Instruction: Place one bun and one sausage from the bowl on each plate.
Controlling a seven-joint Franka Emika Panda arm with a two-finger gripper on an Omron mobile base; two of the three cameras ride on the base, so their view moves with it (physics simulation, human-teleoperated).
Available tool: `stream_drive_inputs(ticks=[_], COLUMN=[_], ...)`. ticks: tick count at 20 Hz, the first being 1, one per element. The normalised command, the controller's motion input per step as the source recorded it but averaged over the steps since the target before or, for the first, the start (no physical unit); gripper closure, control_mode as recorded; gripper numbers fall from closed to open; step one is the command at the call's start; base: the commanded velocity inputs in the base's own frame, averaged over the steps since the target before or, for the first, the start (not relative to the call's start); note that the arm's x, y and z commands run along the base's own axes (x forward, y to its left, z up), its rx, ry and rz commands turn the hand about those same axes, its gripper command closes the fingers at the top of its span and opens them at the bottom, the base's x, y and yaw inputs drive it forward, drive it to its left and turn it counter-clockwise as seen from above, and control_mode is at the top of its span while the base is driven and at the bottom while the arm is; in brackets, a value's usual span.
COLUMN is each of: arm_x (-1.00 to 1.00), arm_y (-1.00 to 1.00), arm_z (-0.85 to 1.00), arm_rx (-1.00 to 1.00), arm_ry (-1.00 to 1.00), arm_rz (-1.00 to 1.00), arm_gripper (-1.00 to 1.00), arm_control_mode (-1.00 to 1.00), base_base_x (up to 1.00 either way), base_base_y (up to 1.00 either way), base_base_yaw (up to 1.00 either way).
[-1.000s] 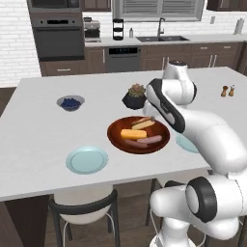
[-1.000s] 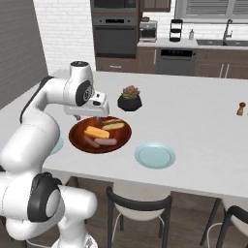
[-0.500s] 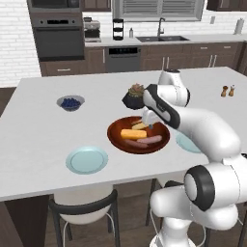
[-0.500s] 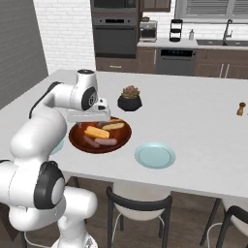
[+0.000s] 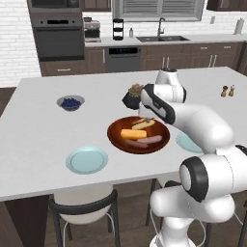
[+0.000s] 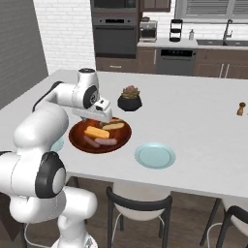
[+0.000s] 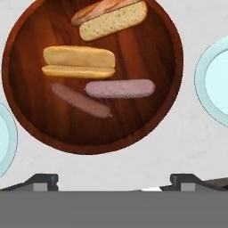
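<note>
Bare counter (image 5: pixel 43 135) around bowl (image 5: pixel 116 140); succulent pot (image 5: pixel 131 99) just behind its far rim; plates (image 5: pixel 87 160) flank it.

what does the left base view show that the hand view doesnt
Left base view alone: the small grey bowl of blueberries, the black succulent pot, the shakers, the stool and the kitchen behind.

Hand view alone: a close look straight down, where the buns lie apart from each other and the two sausages lie side by side; the open gripper shows at the bottom.

Both: the wooden bowl holding two buns and two sausages, and the pale blue-green plates either side, bare.
</note>
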Motion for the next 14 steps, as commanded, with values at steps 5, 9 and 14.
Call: stream_drive_inputs(ticks=[5,9,14], arm_x=[0.24,0.26,0.32], arm_y=[0.00,-0.03,-0.18], arm_z=[-0.07,-0.04,-0.20], arm_rx=[0.11,0.21,0.14], arm_ry=[-0.02,-0.06,-0.05], arm_rz=[-0.48,-0.19,-0.30], arm_gripper=[-1.00,-1.00,-1.00], arm_control_mode=[-1.00,-1.00,-1.00], base_base_x=[0.00,0.00,0.00], base_base_y=[0.00,0.00,0.00], base_base_yaw=[0.00,0.00,0.00])
